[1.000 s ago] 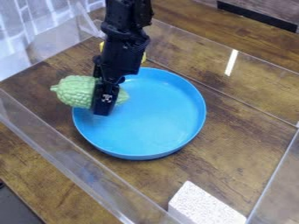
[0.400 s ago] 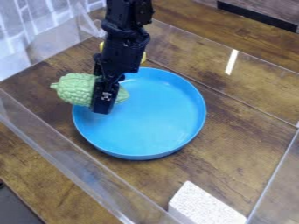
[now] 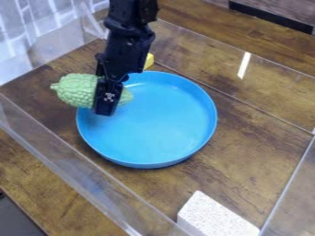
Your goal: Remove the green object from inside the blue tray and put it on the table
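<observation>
The green object (image 3: pixel 73 88), a bumpy light green lump, hangs over the left rim of the blue tray (image 3: pixel 172 124), mostly out past its edge and above the table (image 3: pixel 264 171). My gripper (image 3: pixel 102 94) comes down from the black arm and is shut on the lump's right end. One black finger (image 3: pixel 110 96) shows in front of it, and the other is hidden behind it. Nothing else lies in the tray.
A yellow item (image 3: pixel 149 61) peeks out behind the arm, just beyond the tray's far rim. A white block (image 3: pixel 219 217) lies near the front edge. Clear acrylic walls (image 3: pixel 50 157) run along the table's front and sides.
The gripper has carried the green object a little left and away from the camera, from just over the tray's rim to farther outside it.
</observation>
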Robot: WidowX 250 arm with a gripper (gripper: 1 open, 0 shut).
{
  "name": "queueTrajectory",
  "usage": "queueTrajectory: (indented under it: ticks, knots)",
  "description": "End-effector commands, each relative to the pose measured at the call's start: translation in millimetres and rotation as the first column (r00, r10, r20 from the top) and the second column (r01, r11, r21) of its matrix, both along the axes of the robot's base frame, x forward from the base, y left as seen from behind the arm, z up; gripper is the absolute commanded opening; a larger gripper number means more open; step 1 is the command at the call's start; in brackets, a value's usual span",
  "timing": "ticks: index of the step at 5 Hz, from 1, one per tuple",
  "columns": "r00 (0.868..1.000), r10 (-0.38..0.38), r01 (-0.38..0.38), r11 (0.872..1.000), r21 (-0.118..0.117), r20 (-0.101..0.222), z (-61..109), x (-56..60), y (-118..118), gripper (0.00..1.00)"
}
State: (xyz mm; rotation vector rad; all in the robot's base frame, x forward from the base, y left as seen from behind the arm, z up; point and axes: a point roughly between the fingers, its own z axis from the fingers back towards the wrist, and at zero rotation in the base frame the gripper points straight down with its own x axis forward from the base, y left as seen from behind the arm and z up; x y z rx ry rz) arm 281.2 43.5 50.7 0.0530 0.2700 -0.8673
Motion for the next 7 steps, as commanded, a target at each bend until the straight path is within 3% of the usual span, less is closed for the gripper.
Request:
queueTrajectory:
  ticks: [1, 3, 5, 7]
  knots:
    - [0.995, 0.021, -0.022, 1.0, 0.014, 0.098, 29.0, 10.9, 10.6, 0.0]
    - [0.996, 0.016, -0.019, 0.999, 0.034, 0.092, 39.0, 12.8, 18.6, 0.0]
    - [0.997, 0.022, -0.028, 0.997, 0.072, 0.079, 57.9, 17.3, 32.1, 0.0]
    - [0.994, 0.081, -0.087, 0.993, 0.081, 0.078, 65.9, 14.4, 48.5, 0.0]
